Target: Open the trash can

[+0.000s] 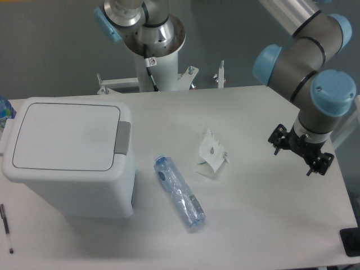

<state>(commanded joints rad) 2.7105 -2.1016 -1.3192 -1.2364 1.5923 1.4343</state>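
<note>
The trash can (67,157) is a large boxy white bin at the left of the table. Its flat white lid (64,135) lies shut, with a grey push tab (123,137) on its right edge. My gripper (300,151) hangs at the far right of the table, well away from the bin. Its black mount shows beneath the blue wrist joint. The fingers show below the mount, and it is wide open. Nothing shows in it.
A clear plastic bottle (179,192) lies on its side just right of the bin. A crumpled white paper carton (211,153) sits at mid-table. A pen (6,228) lies at the front left. The robot base (154,50) stands at the back.
</note>
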